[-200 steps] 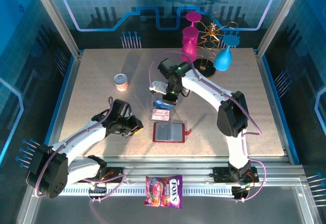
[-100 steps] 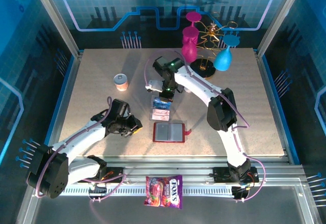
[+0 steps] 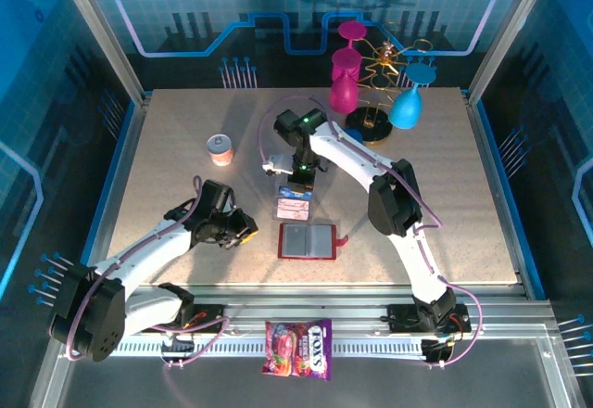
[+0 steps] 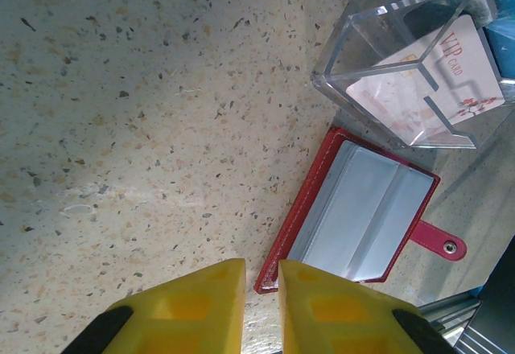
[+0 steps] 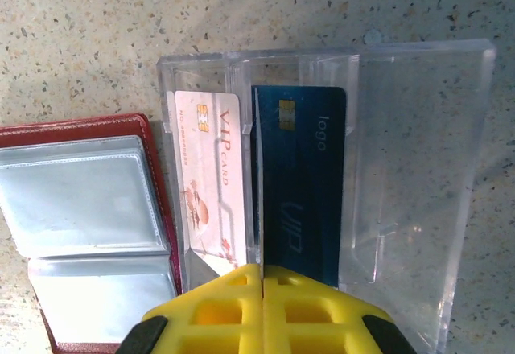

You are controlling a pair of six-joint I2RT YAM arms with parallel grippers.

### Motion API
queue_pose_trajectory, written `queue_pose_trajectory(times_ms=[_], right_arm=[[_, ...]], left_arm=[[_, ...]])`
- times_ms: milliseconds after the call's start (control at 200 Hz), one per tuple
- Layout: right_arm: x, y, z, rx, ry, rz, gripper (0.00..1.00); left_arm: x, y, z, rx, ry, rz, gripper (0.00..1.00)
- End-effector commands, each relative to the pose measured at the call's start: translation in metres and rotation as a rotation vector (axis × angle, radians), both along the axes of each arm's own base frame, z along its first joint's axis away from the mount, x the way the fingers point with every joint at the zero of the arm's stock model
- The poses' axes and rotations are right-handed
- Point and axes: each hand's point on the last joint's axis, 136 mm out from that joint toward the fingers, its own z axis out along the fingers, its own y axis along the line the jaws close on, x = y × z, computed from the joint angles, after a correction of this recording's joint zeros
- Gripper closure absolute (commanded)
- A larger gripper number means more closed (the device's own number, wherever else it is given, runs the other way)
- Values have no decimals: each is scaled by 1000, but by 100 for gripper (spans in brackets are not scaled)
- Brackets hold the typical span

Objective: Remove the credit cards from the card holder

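The right tool (image 5: pixel 261 286) is clenched, its yellow fingers (image 5: pixel 209 314) pressed together along a thin seam at the bottom centre of the right wrist view. Whether anything thin is pinched there cannot be told. Directly above it in that view lies the clear acrylic tray (image 5: pixel 418 169). A dark blue credit card (image 5: pixel 306 185) lies in its middle compartment and a pinkish-white credit card (image 5: pixel 209 177) in the compartment to the left. The dark red card holder (image 5: pixel 80 209) lies open at the left edge, just beside the tray, its greyish clear pockets facing up.

In the overhead view this tool (image 3: pixel 298 183) hangs over the tray (image 3: pixel 281 199) near the middle of the frame, with the card holder (image 3: pixel 307 240) just below it.

The left tool (image 4: pixel 260 277) is released, its fingers slightly parted and grasping nothing, above the speckled surface (image 4: pixel 145 113). It stands left of the card holder (image 4: pixel 362 217), whose side tab (image 4: pixel 438 241) points right.

A small can (image 3: pixel 220 148) stands at the upper left, and a sweets bag (image 3: pixel 298 348) lies at the bottom.
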Motion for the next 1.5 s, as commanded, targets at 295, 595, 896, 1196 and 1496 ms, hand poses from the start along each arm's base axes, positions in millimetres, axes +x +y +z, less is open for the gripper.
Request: queue_pose_trajectory(times_ms=[295, 595, 896, 1196, 1496], right_arm=[[21, -1, 33, 15, -175, -60, 78], [15, -1, 63, 136, -228, -198, 77], [2, -7, 81, 282, -233, -469, 78], [-20, -21, 63, 341, -165, -749, 81], [-60, -6, 39, 407, 75, -999, 88]], left_arm=[[-3, -2, -2, -24, 16, -16, 80], [5, -17, -1, -64, 11, -54, 82], [11, -43, -5, -89, 17, -114, 85], [8, -66, -14, -105, 41, -167, 88], [3, -75, -27, -90, 77, -193, 89]])
